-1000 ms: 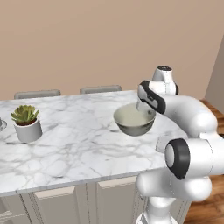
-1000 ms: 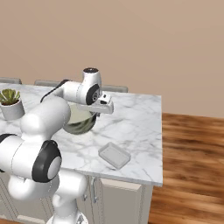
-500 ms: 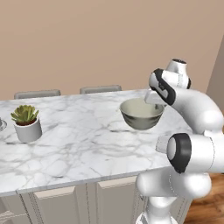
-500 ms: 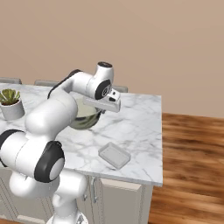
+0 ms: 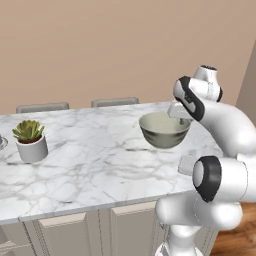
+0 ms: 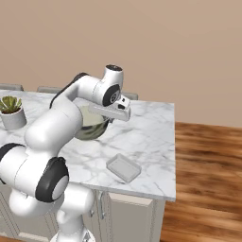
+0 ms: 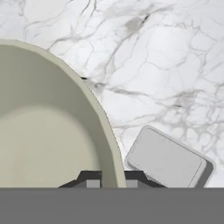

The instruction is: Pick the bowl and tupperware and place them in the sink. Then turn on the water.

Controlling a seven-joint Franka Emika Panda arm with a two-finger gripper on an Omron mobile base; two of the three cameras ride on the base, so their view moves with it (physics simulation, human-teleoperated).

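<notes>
Hand (image 7: 112, 181) clamped on rim of wide glossy grey-green bowl (image 5: 164, 131), lifted above white marble tabletop (image 5: 95, 160), flat pale open container (image 6: 123, 168) nearby

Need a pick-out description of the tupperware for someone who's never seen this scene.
Find the white marble counter and go to its near right corner, by the wood floor. The tupperware lies flat there, apart from the bowl. It is the low, pale grey rectangular open box with rounded corners; the bowl is round and deep.
</notes>
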